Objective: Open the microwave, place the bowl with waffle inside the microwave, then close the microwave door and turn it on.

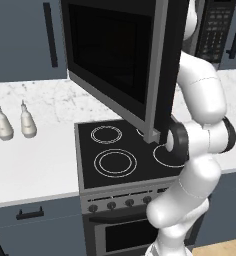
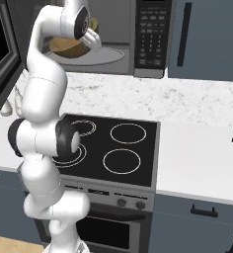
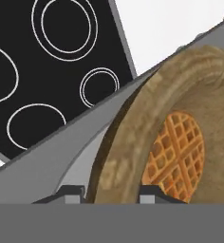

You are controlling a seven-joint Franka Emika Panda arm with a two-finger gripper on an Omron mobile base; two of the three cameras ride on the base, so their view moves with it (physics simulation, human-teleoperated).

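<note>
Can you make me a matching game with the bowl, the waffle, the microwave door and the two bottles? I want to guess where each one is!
Things:
1. bowl
2. waffle
3. microwave door
4. two bottles

Places or states:
A. swung wide open
B. standing on the white counter beside the stove
C. lying inside the bowl
D. gripped at its rim by the pincer, over the microwave's plate

Pairs: 1-D, 2-C, 3-A, 4-B

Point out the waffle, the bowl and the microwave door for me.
waffle [image 3: 175,152], hand view, centre of its grid.
bowl [image 3: 128,156], hand view, its near brown rim.
microwave door [image 1: 110,55], left base view, black glass of the open panel.
</note>
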